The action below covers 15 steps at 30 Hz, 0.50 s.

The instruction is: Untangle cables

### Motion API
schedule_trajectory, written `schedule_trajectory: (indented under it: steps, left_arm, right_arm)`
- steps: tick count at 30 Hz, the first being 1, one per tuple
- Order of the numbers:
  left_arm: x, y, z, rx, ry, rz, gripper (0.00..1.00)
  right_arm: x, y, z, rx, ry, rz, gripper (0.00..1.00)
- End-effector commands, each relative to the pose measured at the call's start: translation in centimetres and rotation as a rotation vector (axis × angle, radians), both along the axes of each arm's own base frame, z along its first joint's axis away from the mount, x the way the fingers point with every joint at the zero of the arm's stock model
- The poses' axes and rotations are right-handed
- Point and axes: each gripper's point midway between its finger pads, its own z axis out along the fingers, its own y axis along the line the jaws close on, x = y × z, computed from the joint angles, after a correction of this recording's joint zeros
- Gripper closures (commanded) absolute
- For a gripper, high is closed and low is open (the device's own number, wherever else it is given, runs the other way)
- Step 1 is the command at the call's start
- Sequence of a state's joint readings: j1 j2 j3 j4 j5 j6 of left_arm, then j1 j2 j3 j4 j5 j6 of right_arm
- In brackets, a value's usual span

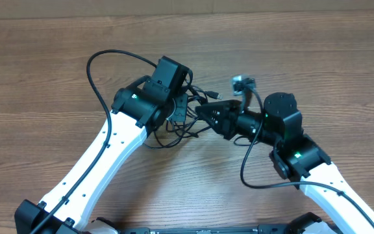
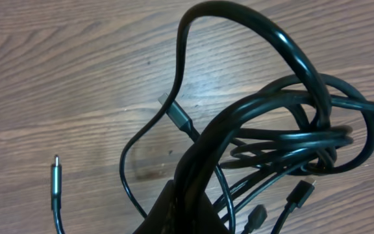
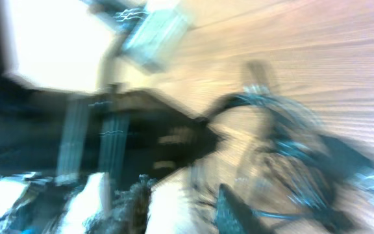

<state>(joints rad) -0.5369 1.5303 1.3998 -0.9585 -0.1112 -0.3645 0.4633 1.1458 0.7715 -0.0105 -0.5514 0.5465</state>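
Two white arms reach in over the wooden table (image 1: 44, 52), the left arm (image 1: 102, 153) and the right arm (image 1: 333, 185), each with one end effector. The cables (image 1: 174, 133) hang as one tangle from the left end effector above the middle of the table, between the two wrists and partly under the left one.

The left wrist view shows the tangle close up: many thin black loops are crossed and wound over each other. The number of separate cords cannot be counted. Four plug ends show there. One grey metal plug (image 2: 174, 114) sits on a strand that curves across the bare wood. A second slim plug (image 2: 56, 177) lies apart at the left and points up the frame. Two small black plugs lie side by side at the lower right, the larger black plug (image 2: 300, 192) above the smaller black plug (image 2: 258, 213).

The left end effector (image 2: 184, 211) appears as a dark mass at the bottom centre. Its fingers are together, and a thick bunch of strands rises straight out of them, so it is clamped on the cables.

The right end effector (image 1: 203, 112) points leftward with its tip just beside the tangle. Its own camera view is heavily blurred, so I cannot tell whether its fingers are apart or together.
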Motion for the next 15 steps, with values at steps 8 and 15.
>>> schedule_trajectory:
  steps: [8,15]
  left_arm:
    - [-0.4,-1.1,0.2,-0.118,0.049,0.099,0.96]
    - [-0.9,-2.1,0.2,-0.194,0.092,0.126,0.96]
  right_arm:
    - [3.6,-4.6,-5.1,-0.236,0.059,-0.261,0.45]
    - [4.2,-4.5,-7.7,-0.280,0.117,-0.265,0.50]
